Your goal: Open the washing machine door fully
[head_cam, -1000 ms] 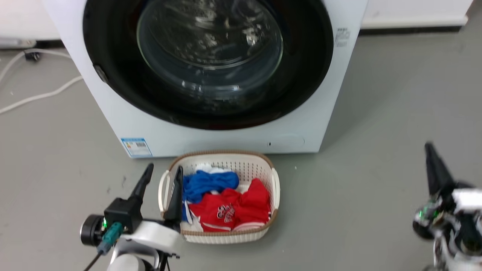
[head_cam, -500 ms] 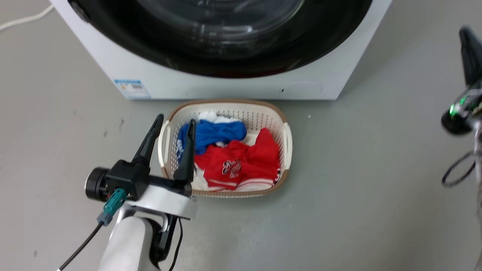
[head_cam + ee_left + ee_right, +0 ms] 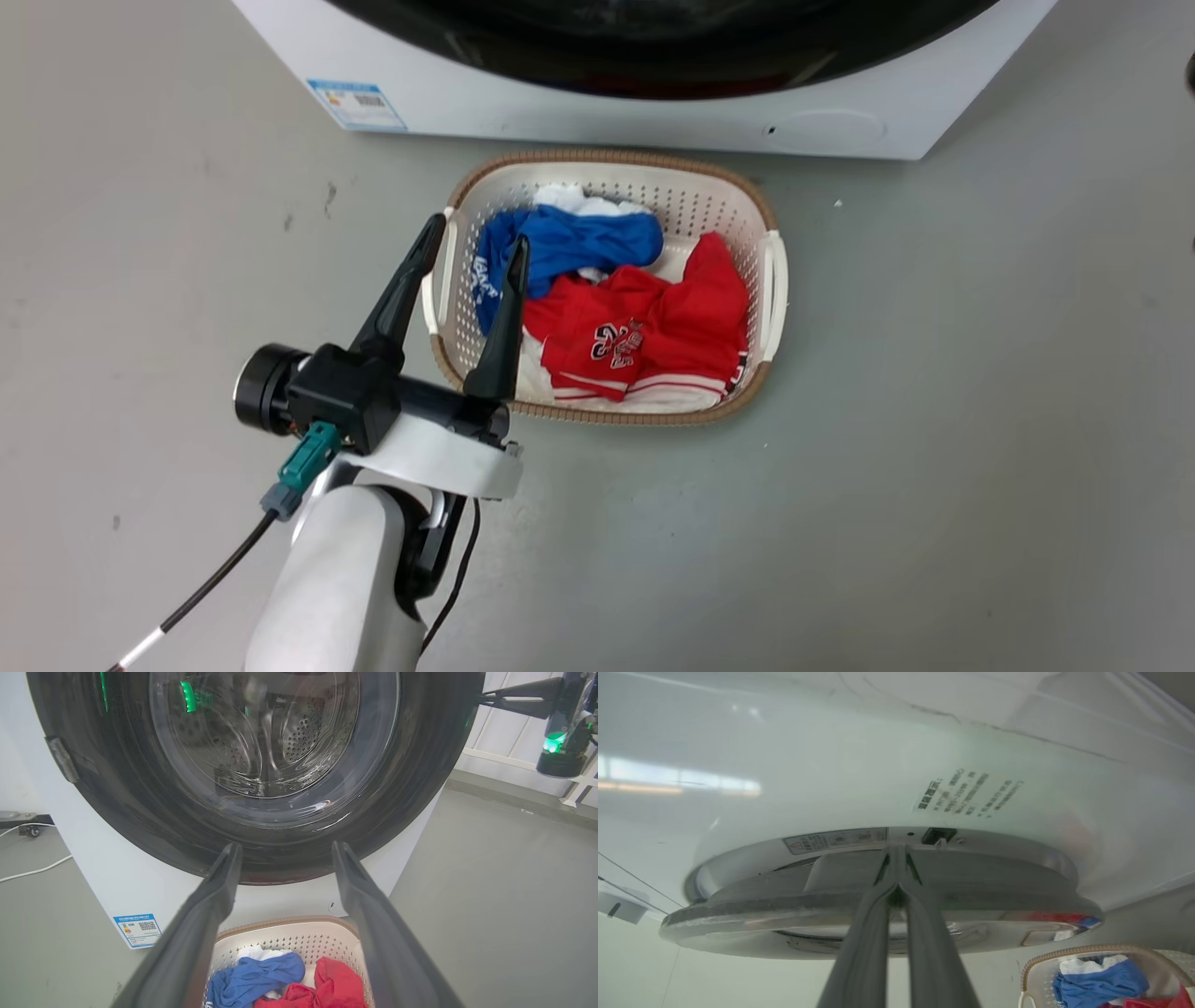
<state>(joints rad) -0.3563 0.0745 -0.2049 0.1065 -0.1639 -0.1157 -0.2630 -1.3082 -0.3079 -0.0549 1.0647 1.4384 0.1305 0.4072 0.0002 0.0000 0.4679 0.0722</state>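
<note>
Head camera: tilted down over the last second, so the washing machine [image 3: 597,117] now sits at the top of the head view and the laundry basket [image 3: 771,280] is mid-frame; that shift is the camera, not the things
Right gripper [image 3: 896,853]: the real mover; low at the right a second ago, higher on the right edge half a second ago, now at the rim of the washing machine door [image 3: 140,812], on the door's right side as the left wrist view shows it
Right grip: fingers pressed together with nothing clamped between them; tips at a shallow recess [image 3: 845,870] in the door's edge, touching or just short, cannot tell which
Left gripper [image 3: 476,235]: spread wide, holding nothing, hovering over the basket's left rim, a little further in over the basket than before
Door: stands slightly ajar, glass bowl facing out; the right wrist view shows an open gap behind the rim and a small dark slot [image 3: 938,835]
Basket: on the floor [image 3: 934,420] just in front of the machine base, blue cloth [image 3: 579,245] and red cloth [image 3: 672,322] inside
Meaning: approach looks nearly done, pull not started, task near its beginning
Next: probably hook the tips behind the rim at the recess and swing the door out
Risk: closed tips could slip off the glossy edge
</note>
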